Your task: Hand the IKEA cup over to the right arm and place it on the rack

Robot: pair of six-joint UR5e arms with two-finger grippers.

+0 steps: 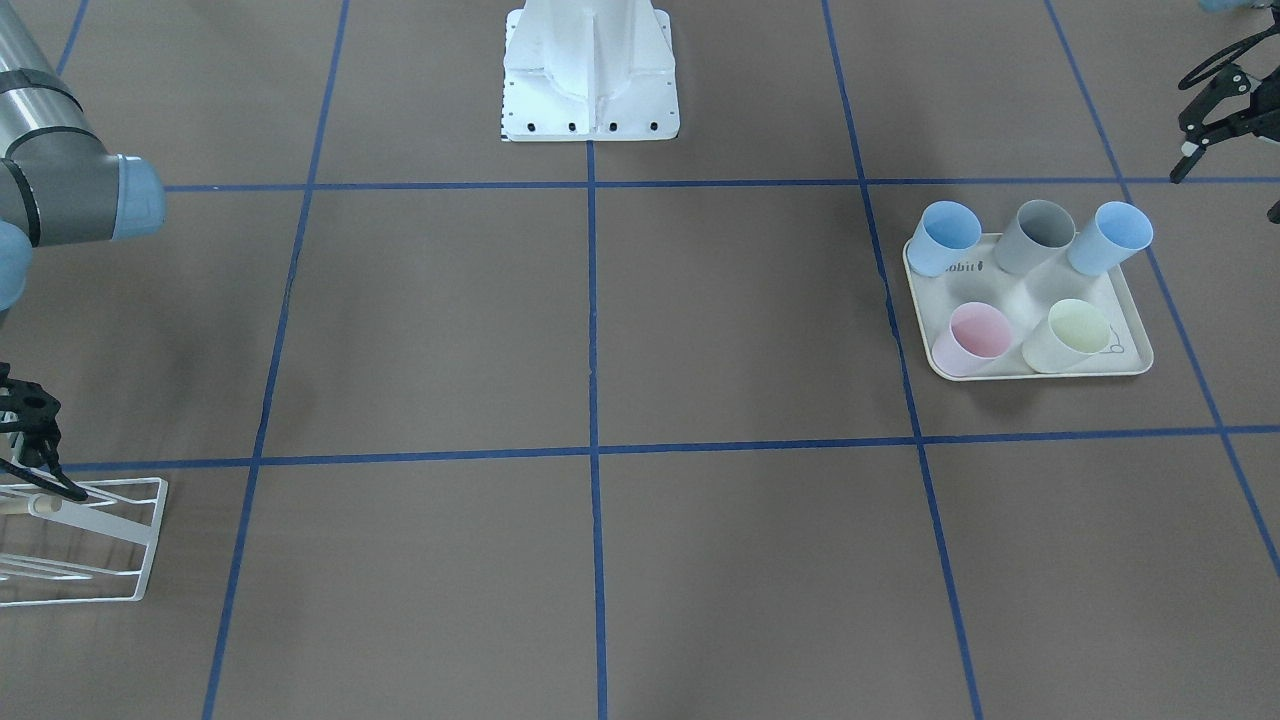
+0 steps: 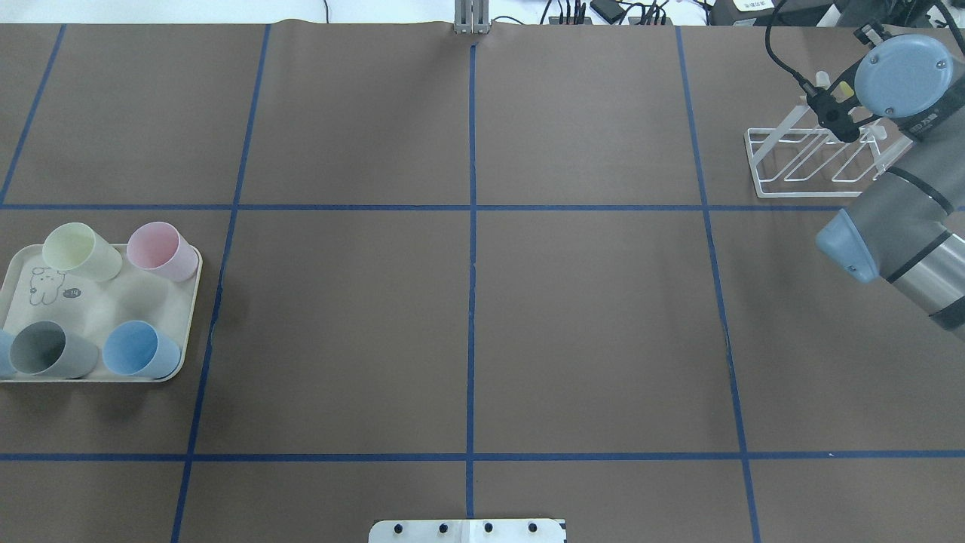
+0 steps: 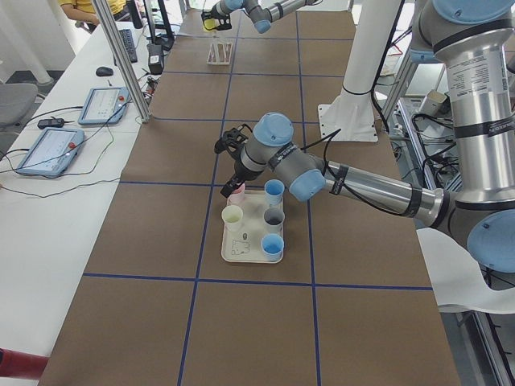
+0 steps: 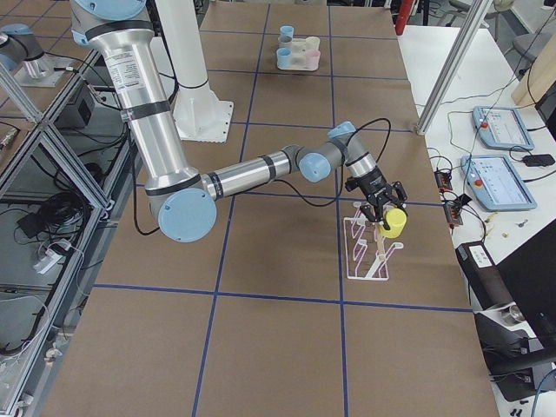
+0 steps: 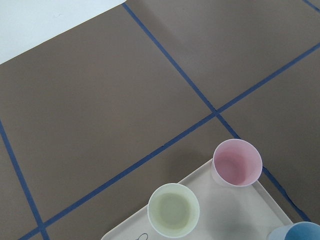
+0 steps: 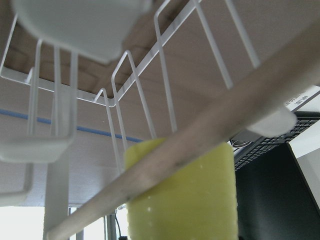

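Yellow, matte plastic, the IKEA cup [image 4: 393, 222] sits clamped in my right gripper [image 4: 383, 215], low over the rack [image 4: 368, 254]. From my wrist it shows just behind the round pale wooden dowel [image 6: 200, 135] and thin white wire prongs; whether it touches them I cannot tell. My left gripper [image 3: 232, 170] hangs with fingers spread, holding nothing, above the cream tray [image 1: 1012, 292] of smooth pastel cups [image 1: 978, 335].

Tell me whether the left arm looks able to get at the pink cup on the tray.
Probably yes. The left gripper hangs open above the tray, near the pink cup, which stands upright at the tray's corner, apart from the pale green cup, with nothing covering it.
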